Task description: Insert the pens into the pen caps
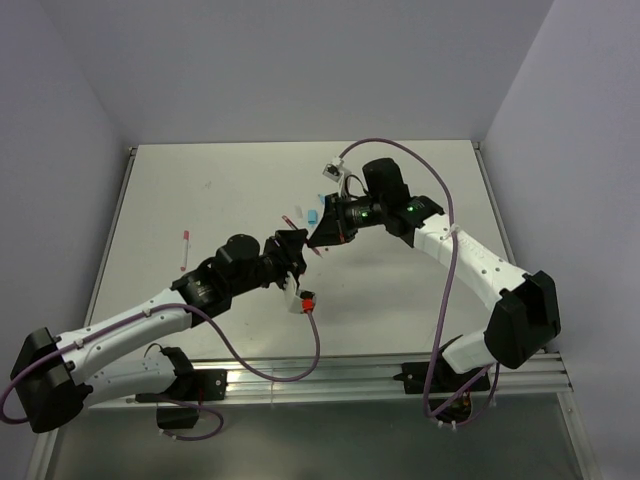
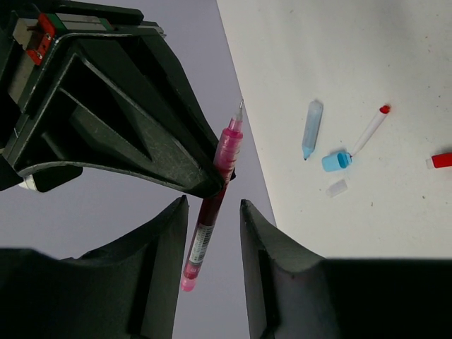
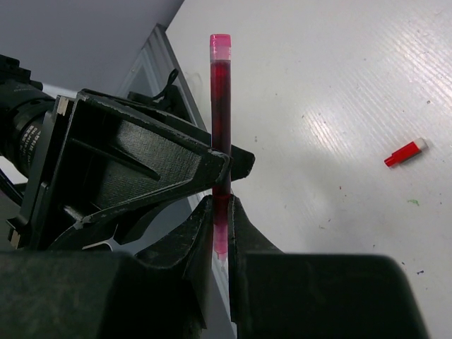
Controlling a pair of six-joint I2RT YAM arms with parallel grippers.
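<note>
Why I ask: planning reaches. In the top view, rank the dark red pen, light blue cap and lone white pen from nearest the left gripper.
1. dark red pen, between the left gripper's fingers.
2. light blue cap, on the table just beyond.
3. lone white pen, far left.

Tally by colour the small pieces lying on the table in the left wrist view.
Blue: 2, the pale blue tube and the blue cap
Red: 1, the red cap at the right edge
White with red tip: 1, the thin pen
Clear: 1, the clear cap
Total: 5
</note>
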